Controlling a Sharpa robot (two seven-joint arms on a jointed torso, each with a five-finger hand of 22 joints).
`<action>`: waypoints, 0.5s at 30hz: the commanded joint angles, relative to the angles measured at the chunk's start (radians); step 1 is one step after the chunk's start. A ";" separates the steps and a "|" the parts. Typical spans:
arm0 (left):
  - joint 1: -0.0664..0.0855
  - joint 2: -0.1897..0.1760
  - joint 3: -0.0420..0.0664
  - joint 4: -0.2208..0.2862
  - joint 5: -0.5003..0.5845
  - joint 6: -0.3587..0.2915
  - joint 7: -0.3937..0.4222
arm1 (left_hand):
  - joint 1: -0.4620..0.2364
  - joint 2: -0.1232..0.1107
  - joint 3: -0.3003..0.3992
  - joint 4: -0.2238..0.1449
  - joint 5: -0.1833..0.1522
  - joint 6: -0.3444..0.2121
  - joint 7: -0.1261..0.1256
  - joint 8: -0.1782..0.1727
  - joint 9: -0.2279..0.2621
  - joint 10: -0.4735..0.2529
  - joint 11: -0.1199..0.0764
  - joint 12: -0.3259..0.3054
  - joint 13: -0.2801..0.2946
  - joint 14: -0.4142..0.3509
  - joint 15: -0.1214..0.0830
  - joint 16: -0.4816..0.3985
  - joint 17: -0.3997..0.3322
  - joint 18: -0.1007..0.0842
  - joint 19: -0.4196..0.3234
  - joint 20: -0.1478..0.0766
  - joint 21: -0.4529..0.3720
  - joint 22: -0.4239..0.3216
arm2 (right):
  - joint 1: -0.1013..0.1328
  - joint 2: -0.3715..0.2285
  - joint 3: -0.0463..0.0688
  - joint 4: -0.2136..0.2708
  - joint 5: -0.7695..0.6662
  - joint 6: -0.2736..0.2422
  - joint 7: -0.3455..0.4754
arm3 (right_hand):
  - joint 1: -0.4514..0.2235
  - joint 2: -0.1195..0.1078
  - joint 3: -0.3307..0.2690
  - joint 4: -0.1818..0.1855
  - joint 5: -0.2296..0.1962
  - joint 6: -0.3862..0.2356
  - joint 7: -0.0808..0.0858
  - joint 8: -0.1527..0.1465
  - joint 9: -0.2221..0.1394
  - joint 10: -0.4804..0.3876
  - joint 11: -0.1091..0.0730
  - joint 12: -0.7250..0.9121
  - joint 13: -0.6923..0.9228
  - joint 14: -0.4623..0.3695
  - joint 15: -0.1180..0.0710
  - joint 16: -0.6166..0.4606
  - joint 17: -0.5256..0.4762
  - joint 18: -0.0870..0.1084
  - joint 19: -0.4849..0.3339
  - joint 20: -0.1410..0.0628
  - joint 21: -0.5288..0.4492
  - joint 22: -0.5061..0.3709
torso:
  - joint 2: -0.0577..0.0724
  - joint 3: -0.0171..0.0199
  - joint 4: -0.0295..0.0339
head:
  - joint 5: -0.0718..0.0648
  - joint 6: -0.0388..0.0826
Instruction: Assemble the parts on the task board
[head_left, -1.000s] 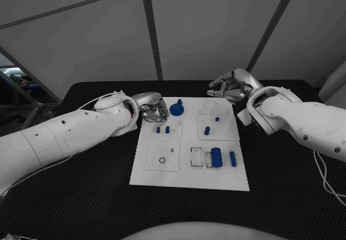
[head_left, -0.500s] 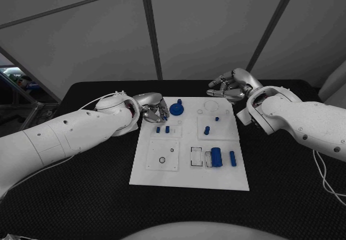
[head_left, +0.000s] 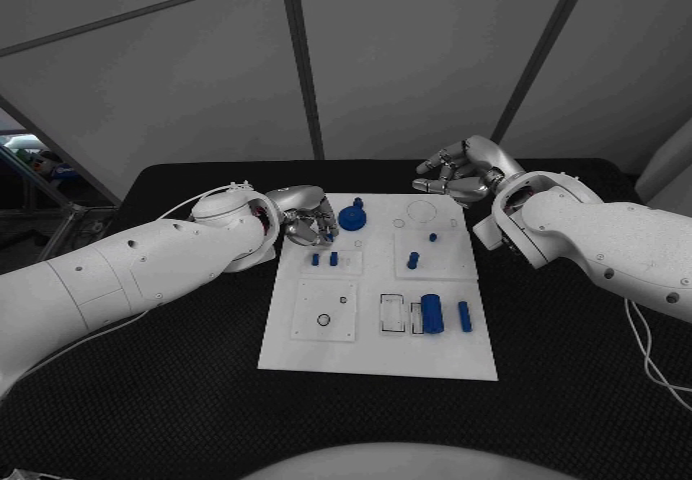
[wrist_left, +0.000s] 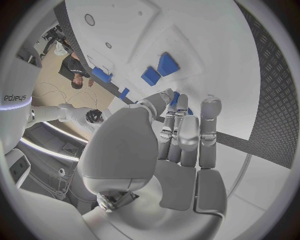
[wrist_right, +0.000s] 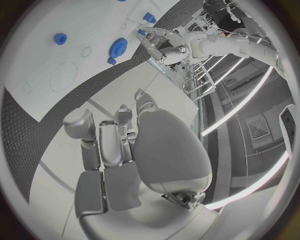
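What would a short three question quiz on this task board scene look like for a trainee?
1. True or false: the right hand holds a blue part.
2. Which hand is over the task board: A left, B right?
3. Fill in: the blue gear lies beside the ___ hand.

Key: 1 false, its fingers are curled on nothing. 2 A. 3 left.

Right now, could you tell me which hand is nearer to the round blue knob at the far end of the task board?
The left hand is nearer, hovering just beside the round blue knob at the task board edge. The right hand is farther, beyond the board's far right corner.
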 joint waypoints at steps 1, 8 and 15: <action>0.000 0.003 -0.001 0.001 0.003 0.017 -0.001 | -0.014 -0.004 -0.009 -0.002 -0.005 -0.001 0.001 -0.005 -0.001 0.001 0.001 -0.006 -0.001 0.006 -0.002 0.006 -0.004 -0.019 0.003 -0.002 -0.002 -0.001 | 0.001 0.000 0.001 0.002 -0.002 0.003 0.007 | 0.001 0.005 0.005 0.001 0.005 -0.003 -0.004 0.005 -0.001 0.001 -0.002 -0.004 0.000 0.021 -0.005 -0.007 -0.001 0.019 -0.006 -0.001 -0.007 -0.001 | 0.000 -0.0001 0.0005 | 0.000 -0.001; 0.000 0.004 -0.001 0.000 0.003 0.014 -0.001 | -0.030 -0.013 -0.020 -0.002 -0.003 -0.023 0.006 -0.023 -0.005 -0.010 0.007 -0.018 -0.002 0.003 0.003 0.007 -0.012 -0.019 -0.002 0.001 -0.011 -0.003 | 0.001 0.000 0.001 0.002 -0.002 0.002 0.007 | 0.001 0.005 0.005 0.001 0.005 -0.003 -0.004 0.005 -0.001 0.001 -0.002 -0.004 0.000 0.021 -0.005 -0.007 -0.001 0.019 -0.006 -0.001 -0.007 -0.001 | 0.000 -0.0001 0.0006 | 0.000 -0.002; 0.000 0.004 -0.002 -0.001 0.003 0.015 -0.006 | -0.043 -0.021 -0.029 -0.001 -0.001 -0.052 0.013 -0.046 -0.007 -0.026 0.014 -0.032 -0.004 -0.004 0.009 0.005 -0.026 -0.017 -0.010 0.006 -0.027 -0.011 | 0.001 0.000 0.001 0.001 -0.002 0.002 0.007 | 0.000 0.004 0.007 0.001 0.007 -0.001 -0.005 0.007 -0.001 0.002 -0.003 -0.008 -0.006 0.021 -0.005 -0.010 -0.003 0.019 -0.005 -0.002 -0.010 -0.004 | 0.000 -0.0002 0.0005 | -0.001 -0.002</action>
